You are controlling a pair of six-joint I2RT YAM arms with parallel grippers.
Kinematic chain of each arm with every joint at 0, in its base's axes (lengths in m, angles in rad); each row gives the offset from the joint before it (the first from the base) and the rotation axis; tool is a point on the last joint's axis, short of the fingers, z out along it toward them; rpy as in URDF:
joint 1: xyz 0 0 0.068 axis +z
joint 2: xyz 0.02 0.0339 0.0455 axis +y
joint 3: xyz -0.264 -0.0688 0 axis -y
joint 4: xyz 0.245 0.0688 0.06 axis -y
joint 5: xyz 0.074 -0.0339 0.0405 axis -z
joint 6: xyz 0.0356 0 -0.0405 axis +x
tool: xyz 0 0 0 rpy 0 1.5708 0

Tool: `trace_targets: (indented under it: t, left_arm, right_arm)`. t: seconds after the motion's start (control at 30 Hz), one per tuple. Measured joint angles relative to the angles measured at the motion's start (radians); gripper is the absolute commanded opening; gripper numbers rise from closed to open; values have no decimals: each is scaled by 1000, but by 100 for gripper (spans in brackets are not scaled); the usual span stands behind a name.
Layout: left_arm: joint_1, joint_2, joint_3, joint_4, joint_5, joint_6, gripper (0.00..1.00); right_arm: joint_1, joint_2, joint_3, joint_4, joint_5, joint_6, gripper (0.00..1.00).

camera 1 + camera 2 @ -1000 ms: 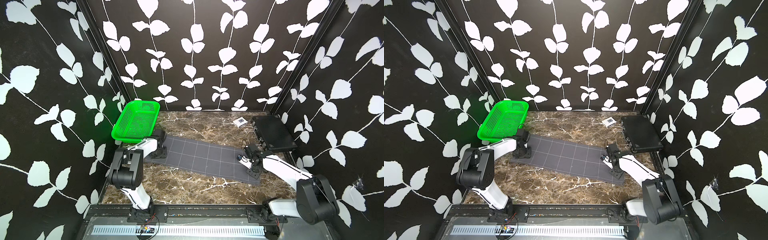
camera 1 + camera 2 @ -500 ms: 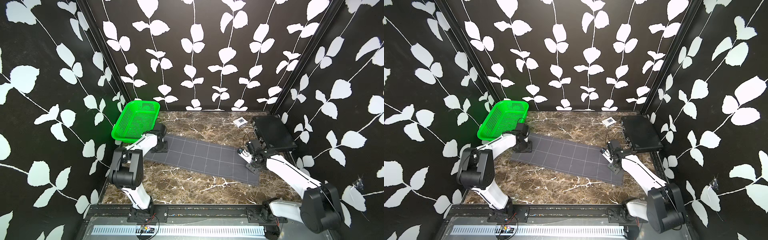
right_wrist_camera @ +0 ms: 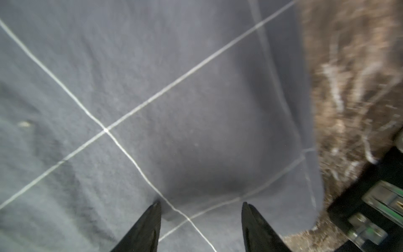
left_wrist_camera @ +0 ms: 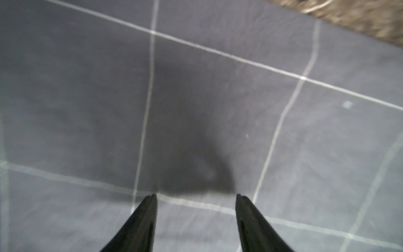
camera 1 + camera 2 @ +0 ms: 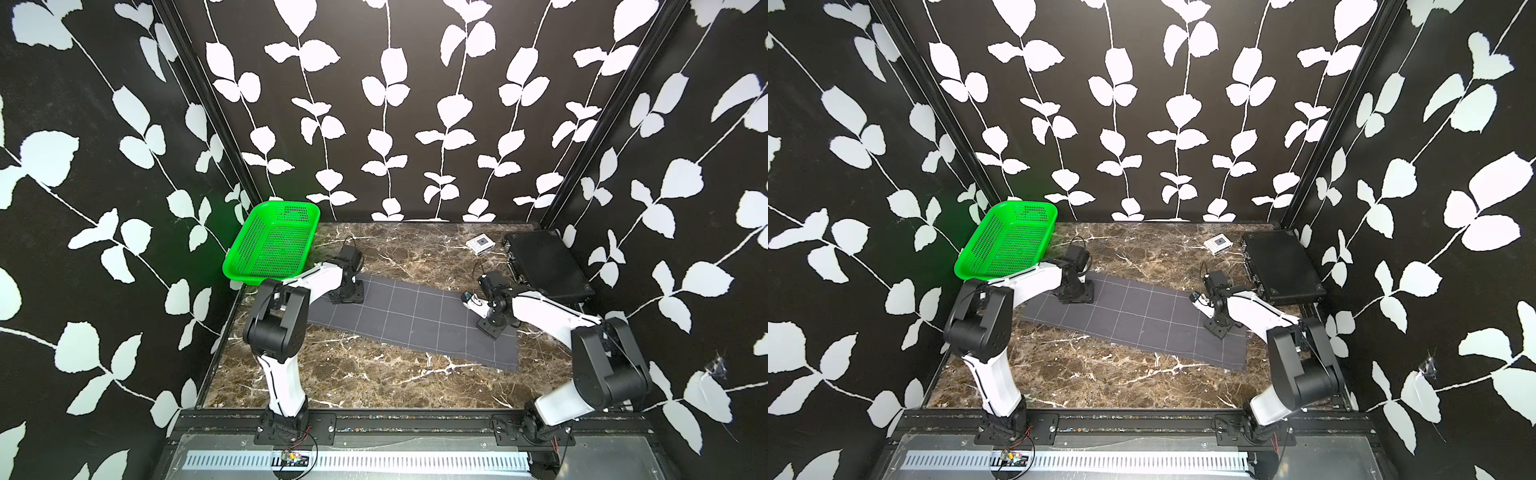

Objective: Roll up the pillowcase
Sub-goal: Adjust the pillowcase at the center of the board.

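I am standing at a robot test booth in a lab, not a home. Walls (image 5: pixel 415 104) papered black with white leaf vines box in a brown marble-patterned worktop (image 5: pixel 374 374), and a black frame post (image 5: pixel 596 124) runs up a corner. The left arm (image 5: pixel 282 374) and the right arm (image 5: pixel 540 307) are bolted to a black rail (image 5: pixel 415 419) at the front. A bare circuit board (image 5: pixel 293 457) with loose wires sits in a slotted metal strip (image 5: pixel 415 460).

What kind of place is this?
Probably a robot test booth: a white-and-black left arm and right arm mounted at a brown marble-patterned tabletop, shut in by black leaf-print walls.
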Motion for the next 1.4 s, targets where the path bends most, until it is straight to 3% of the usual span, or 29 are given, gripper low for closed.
trace_targets:
  t: [0.4,0.53,0.67,0.87,1.2,1.4]
  left_arm:
    - [3,220,307,-36,-11,131,58]
    - [20,307,440,-44,-8,186,58]
    - [47,398,588,-63,5,245,58]
    - [76,520,793,-92,55,293,57]
    - [93,589,909,-99,119,338,58]
    - [98,603,938,-97,164,364,61]
  right_arm:
    - [64,11,-11,-23,5,-15,61]
    - [149,12,-11,-47,-15,13,61]
    - [257,26,0,-54,-28,42,70]
    - [331,54,37,-73,-38,52,68]
    - [488,189,180,-151,-79,40,67]
    - [519,174,195,-161,-125,7,68]
